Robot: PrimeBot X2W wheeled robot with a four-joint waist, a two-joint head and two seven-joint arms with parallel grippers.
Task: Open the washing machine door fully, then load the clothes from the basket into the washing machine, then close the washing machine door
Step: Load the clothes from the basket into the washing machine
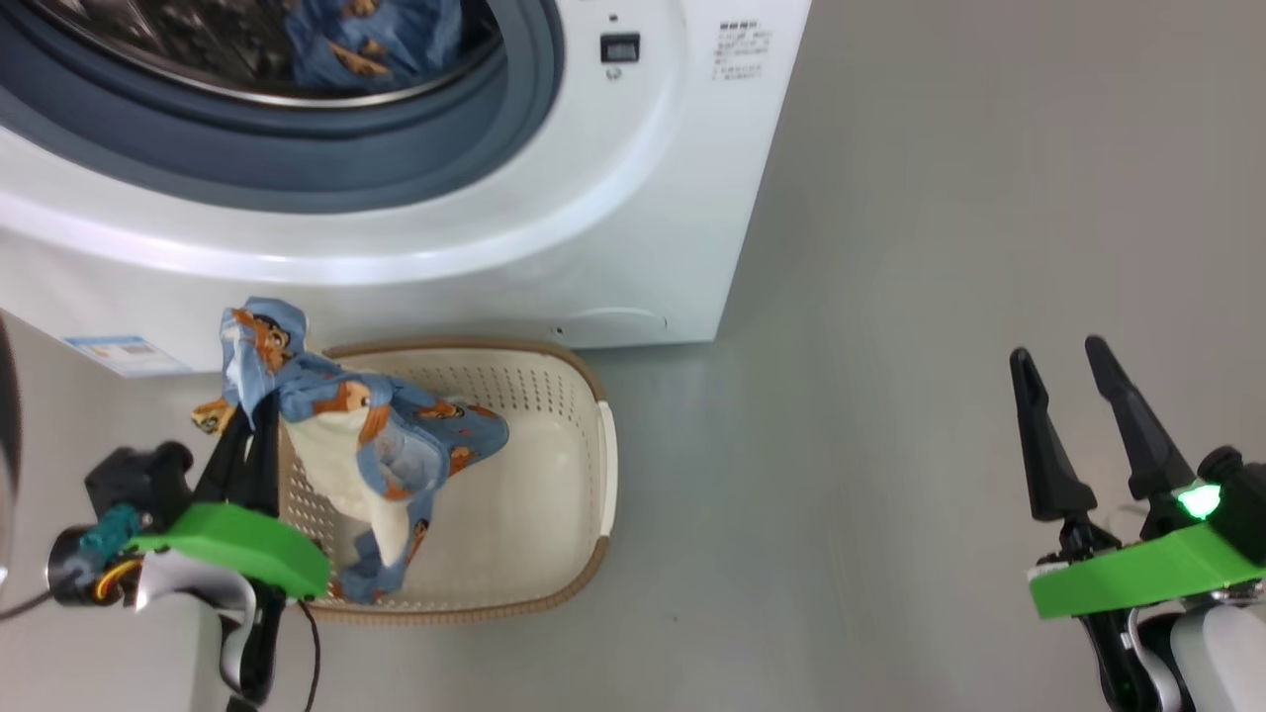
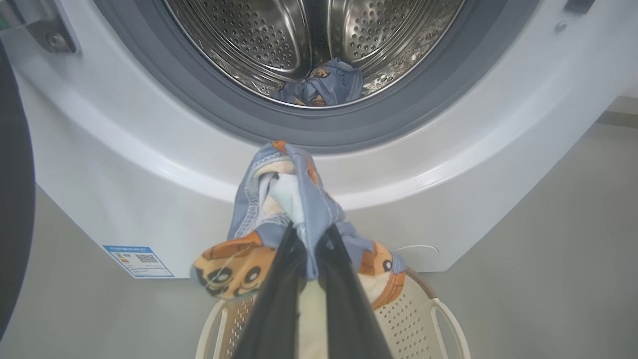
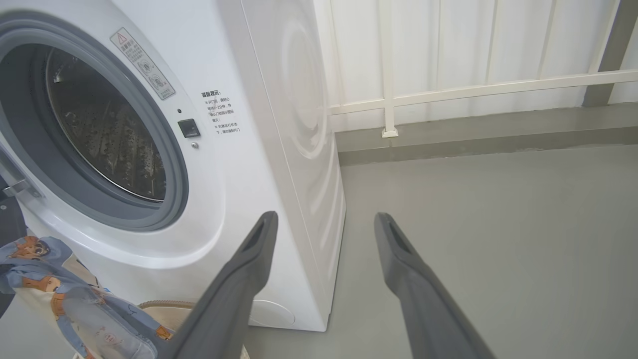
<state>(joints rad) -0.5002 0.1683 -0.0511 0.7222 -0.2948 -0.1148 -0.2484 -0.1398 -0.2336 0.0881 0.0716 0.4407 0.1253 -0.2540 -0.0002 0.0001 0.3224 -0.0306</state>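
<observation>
My left gripper is shut on a light blue garment with orange-brown characters, lifted above the cream basket; the cloth hangs down into the basket. In the left wrist view the fabric bunches over my fingertips, just below the washing machine opening. A second blue garment lies inside the steel drum, also seen from above as the same garment. The door's black rim stands swung open at far left. My right gripper hangs open over bare floor, far right.
The basket sits on grey floor right against the washer's front. A blue label sticker marks the washer's lower corner. A white railing and wall run behind the machine, with open floor to its right.
</observation>
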